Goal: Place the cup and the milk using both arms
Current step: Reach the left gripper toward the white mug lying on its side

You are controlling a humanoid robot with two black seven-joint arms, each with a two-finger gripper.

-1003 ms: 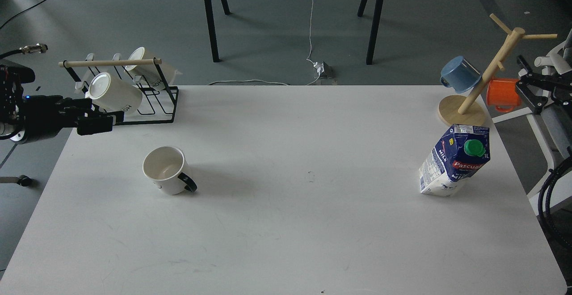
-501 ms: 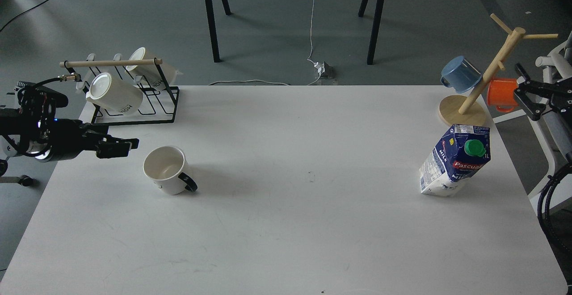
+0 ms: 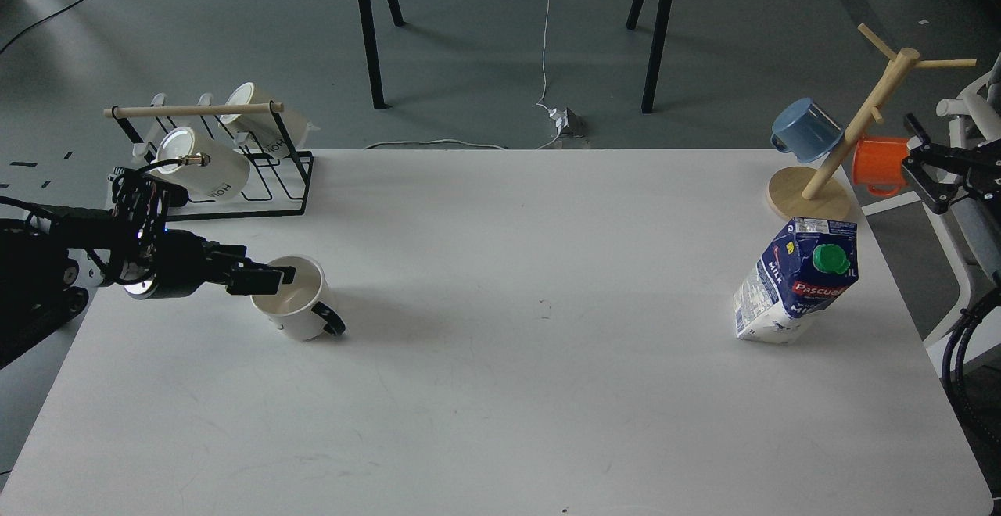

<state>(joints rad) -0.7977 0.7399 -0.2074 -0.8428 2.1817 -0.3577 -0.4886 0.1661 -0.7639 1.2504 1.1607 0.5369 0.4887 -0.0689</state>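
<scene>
The cup [image 3: 301,309], a white mug with a black handle, stands upright at the table's left, handle toward the front right. My left gripper [image 3: 270,279] comes in from the left; its fingertips sit over the cup's back-left rim, wide apart, with nothing held. The milk [image 3: 798,281], a blue and white carton with a green cap, stands at the right, leaning in this view. My right gripper [image 3: 921,168] is open and empty off the table's right edge, behind the milk and beside the orange mug [image 3: 877,166].
A black wire rack [image 3: 235,188] with two cream mugs stands at the back left. A wooden mug tree [image 3: 813,191] with a blue mug [image 3: 805,129] and the orange mug stands at the back right. The white table [image 3: 516,344] spans the view.
My left gripper has moved right and toward the front, from beside the rack to the cup's rim. My right gripper has shifted only slightly. The cup and milk have not moved.
</scene>
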